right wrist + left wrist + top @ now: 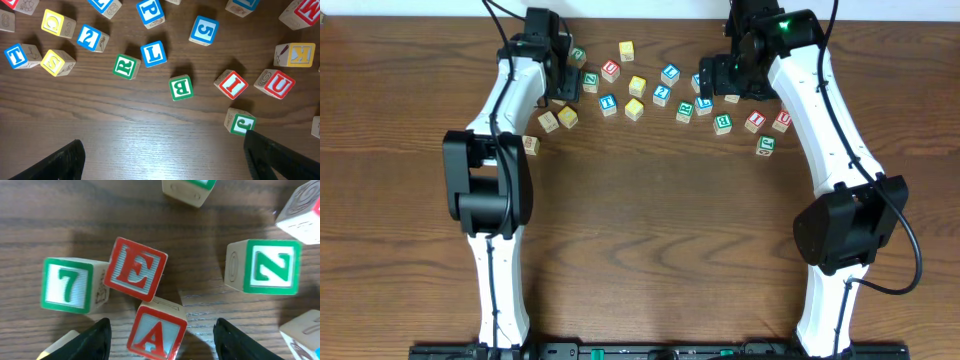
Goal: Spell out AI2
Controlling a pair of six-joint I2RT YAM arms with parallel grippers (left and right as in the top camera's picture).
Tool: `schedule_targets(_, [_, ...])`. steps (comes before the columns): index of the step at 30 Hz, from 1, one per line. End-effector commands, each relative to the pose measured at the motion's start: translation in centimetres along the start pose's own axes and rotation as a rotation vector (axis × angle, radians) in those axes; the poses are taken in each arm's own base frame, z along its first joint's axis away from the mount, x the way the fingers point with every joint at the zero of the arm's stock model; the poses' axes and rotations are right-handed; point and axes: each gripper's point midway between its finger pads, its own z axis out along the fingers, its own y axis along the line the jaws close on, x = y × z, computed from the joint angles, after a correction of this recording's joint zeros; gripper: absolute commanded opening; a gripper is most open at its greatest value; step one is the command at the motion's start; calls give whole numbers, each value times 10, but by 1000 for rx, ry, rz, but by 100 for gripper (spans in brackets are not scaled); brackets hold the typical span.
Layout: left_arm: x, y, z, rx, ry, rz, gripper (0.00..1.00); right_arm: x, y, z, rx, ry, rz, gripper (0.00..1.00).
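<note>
In the left wrist view a red A block (156,335) lies on the wood between the open fingers of my left gripper (162,347), touching a red E block (136,269). In the overhead view my left gripper (565,88) hangs over the left end of the block cluster and hides the A. The red I block (232,83) and the blue 2 block (90,37) lie flat in the right wrist view, as they do in the overhead view, I (754,121) and 2 (662,95). My right gripper (165,165) is open and empty over bare wood, overhead at the cluster's right end (725,75).
A green 7 block (67,285) and a green Z block (270,266) flank the E. Near the I lie a red U (277,84), green J (241,121), green B (181,87) and blue L (153,53). Several more blocks are scattered along the table's far side.
</note>
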Motion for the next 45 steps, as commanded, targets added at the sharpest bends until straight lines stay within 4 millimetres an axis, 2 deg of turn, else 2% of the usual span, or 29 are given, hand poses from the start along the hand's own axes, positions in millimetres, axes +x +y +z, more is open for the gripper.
schedule_targets(1, [1, 3, 9, -10, 7, 7, 64, 2, 1, 1, 11, 3, -16, 96])
schedule_targets(3, [-1, 3, 9, -11, -1, 7, 63, 2, 1, 1, 11, 2, -16, 96])
schedule_targets(6, [-4, 4, 9, -12, -15, 7, 54, 2, 1, 1, 11, 3, -16, 96])
schedule_targets(23, [5, 3, 19, -11, -7, 7, 54, 2, 0, 1, 18, 1, -16, 97])
schedule_targets(45, [8, 3, 22, -11, -3, 6, 52, 2, 0, 1, 18, 1, -17, 98])
